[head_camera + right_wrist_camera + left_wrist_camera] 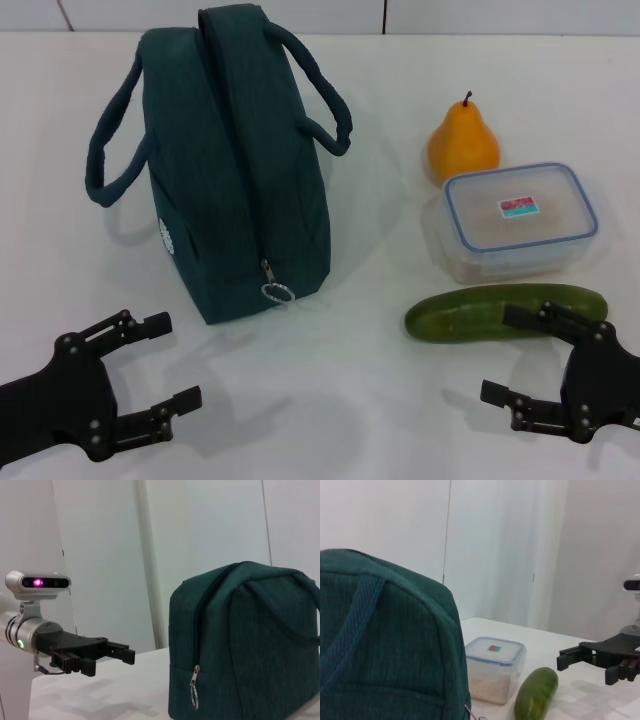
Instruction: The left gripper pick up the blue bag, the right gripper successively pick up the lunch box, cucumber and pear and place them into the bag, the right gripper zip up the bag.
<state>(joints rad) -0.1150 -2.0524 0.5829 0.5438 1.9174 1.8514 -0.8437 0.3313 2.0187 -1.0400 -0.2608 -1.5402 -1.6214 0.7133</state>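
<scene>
Count, head view: 1 blue bag w/ 2 loop handles, 1 zip w/ 1 ring pull, 1 white round logo. 1 lunch box w/ 1 red-and-teal label. 1 cucumber. 1 pear w/ 1 stem. 4 task items total, all on 1 white tabletop. 2 robot hands: 1 left hand, 1 right hand, each w/ 2 black fingers, spread apart.
</scene>
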